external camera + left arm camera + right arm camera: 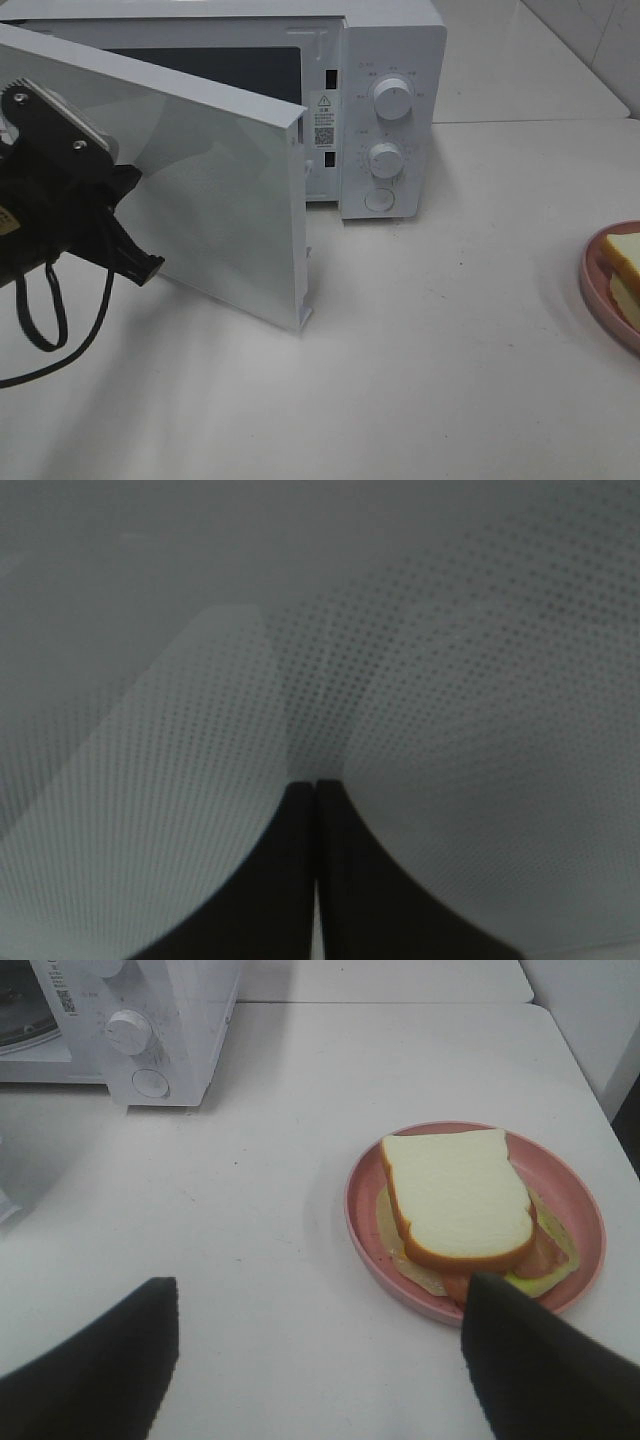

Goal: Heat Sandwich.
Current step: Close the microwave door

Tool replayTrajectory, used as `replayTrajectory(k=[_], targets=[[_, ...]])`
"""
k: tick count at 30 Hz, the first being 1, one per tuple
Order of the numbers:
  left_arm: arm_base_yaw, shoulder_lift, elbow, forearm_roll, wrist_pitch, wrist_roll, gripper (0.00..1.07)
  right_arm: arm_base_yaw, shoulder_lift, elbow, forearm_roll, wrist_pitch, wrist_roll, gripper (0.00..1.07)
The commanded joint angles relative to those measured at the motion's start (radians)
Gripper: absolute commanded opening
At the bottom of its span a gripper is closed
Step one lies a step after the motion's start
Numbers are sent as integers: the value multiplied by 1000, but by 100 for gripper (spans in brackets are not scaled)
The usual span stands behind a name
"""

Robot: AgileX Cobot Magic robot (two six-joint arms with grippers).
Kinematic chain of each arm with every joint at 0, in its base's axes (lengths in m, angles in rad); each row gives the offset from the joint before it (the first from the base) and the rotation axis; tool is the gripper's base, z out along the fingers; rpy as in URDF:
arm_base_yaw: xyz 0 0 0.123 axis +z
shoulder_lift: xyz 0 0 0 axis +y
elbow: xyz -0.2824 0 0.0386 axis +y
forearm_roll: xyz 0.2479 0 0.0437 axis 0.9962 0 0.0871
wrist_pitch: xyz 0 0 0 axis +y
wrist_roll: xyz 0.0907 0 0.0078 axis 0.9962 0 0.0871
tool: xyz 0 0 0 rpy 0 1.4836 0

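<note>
On the left of the high view, the left arm is reaching in against the microwave door (pixel 200 190), and the left gripper (pixel 316 790) is pressing its tips to the dotted window of that door. Its two black jaws are lying flat together with nothing between them, so it is working as a pusher rather than a holder. The door is standing partly swung out from the microwave (pixel 390 110), its free edge hanging over the table (pixel 420 330), and the dark cavity is showing behind it. By my reading, the step in hand is closing the oven, and it is well along but perhaps not finished: the door is angling across the front, which may be narrowing the way in.

Moving right, past the two knobs (pixel 392 98) and the round button on the control panel, the tabletop is lying bare up to the far right edge, where the pink plate (pixel 575 1195) is sitting with the sandwich (pixel 460 1200) on it, well apart from the microwave. The top slice is resting slightly askew over the filling.

The right gripper (pixel 320 1360) is hovering above the table just beside the plate, its jaws spread wide and gripping nothing.

The next move is probably calling for the door to be pushed further shut by the left gripper, with the plate staying on the table.
</note>
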Motion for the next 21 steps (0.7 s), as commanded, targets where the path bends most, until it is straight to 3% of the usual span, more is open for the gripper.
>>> replayTrajectory(k=[1,2,3,6,10,14,16,18,19,20,21], targets=[[-21,24,-52,-95,13,169,0,-6,-23,-1,-8,1,-2,75],[-21,25,-76,-118,51,227,0,-6,-23,-1,-8,1,-2,75],[-21,25,-76,-118,51,227,0,-6,-23,-1,-8,1,-2,75],[-21,25,-113,-164,82,319,0,-6,-23,-1,-8,1,-2,75],[-21,25,-128,-198,82,337,0,-6,-23,-1,-8,1,-2,75],[-21,25,-152,-297,81,380,0,-6,-23,-1,-8,1,-2,75],[-21,25,-180,-407,82,477,0,-6,-23,-1,-8,1,-3,75],[-21,25,-188,-443,82,509,0,-6,-23,-1,-8,1,-3,75],[-21,25,-206,-501,82,598,0,-6,-23,-1,-8,1,-3,75],[-21,25,-214,-520,82,634,0,-6,-23,-1,-8,1,-3,75],[-21,25,-214,-520,82,634,0,-6,-23,-1,-8,1,-3,75]])
